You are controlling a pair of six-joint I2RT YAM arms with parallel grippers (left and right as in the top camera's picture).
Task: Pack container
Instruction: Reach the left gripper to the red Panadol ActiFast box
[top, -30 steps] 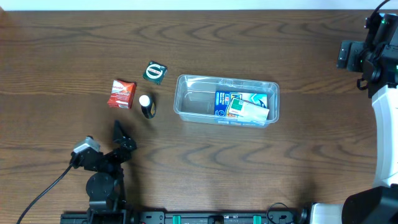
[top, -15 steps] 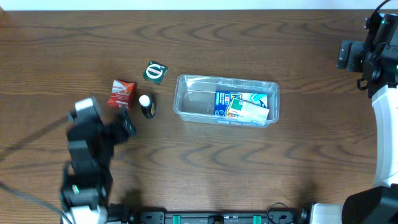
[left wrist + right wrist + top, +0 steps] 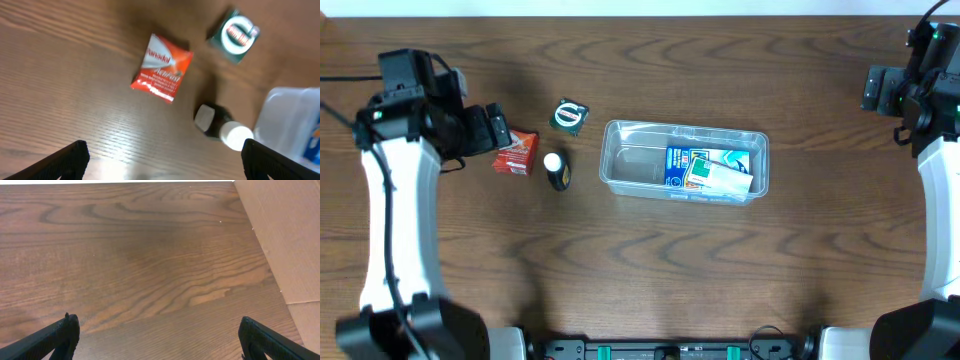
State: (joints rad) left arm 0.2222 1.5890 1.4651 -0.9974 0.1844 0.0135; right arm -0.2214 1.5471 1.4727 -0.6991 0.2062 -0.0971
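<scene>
The clear plastic container [image 3: 620,160] sits mid-table and holds a blue and white box [image 3: 708,170]; its corner shows in the left wrist view [image 3: 292,117]. A red packet [image 3: 518,152] [image 3: 162,67], a small dark bottle with a white cap [image 3: 556,169] [image 3: 220,127] and a green square packet [image 3: 569,116] [image 3: 233,35] lie left of it. My left gripper [image 3: 492,128] hovers open and empty just left of the red packet. My right gripper [image 3: 880,90] is open and empty, raised at the far right over bare wood.
A cardboard surface [image 3: 285,235] lies past the table's right edge in the right wrist view. Bare wooden tabletop [image 3: 650,270] stretches in front of the container.
My left arm has swung up from the table's front edge to the back left, and its gripper is now over the red packet's left side. The right arm has not moved.
</scene>
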